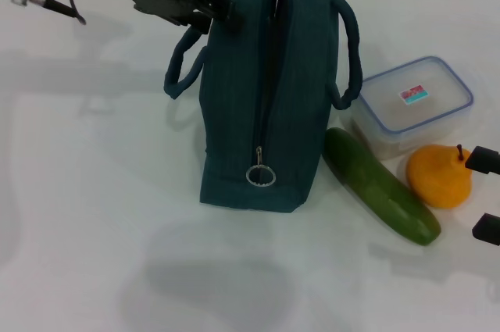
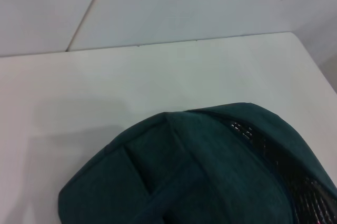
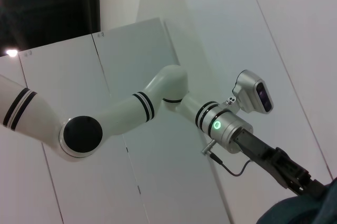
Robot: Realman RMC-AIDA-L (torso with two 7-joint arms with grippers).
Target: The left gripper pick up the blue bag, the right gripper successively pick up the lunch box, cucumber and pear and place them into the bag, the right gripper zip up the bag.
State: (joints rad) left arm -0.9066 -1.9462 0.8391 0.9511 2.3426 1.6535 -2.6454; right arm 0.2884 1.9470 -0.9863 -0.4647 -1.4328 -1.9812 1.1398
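Blue bag (image 1: 262, 105) stands upright on the white table (image 1: 86, 215), its zipper pull (image 1: 260, 174) low on the near end. The left gripper (image 1: 223, 10) is starting to close on the bag's far top edge. Beyond the bag's other side lie cucumber (image 1: 380, 186), pear (image 1: 440, 175) and lunch box (image 1: 414, 103), beside the right gripper (image 1: 486, 193), fingers spread.

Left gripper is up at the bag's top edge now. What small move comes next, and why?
Probably close the left gripper on the blue bag's top edge and hold it. The lunch box, cucumber and pear lie outside on the table, and the right gripper waits beside the pear.
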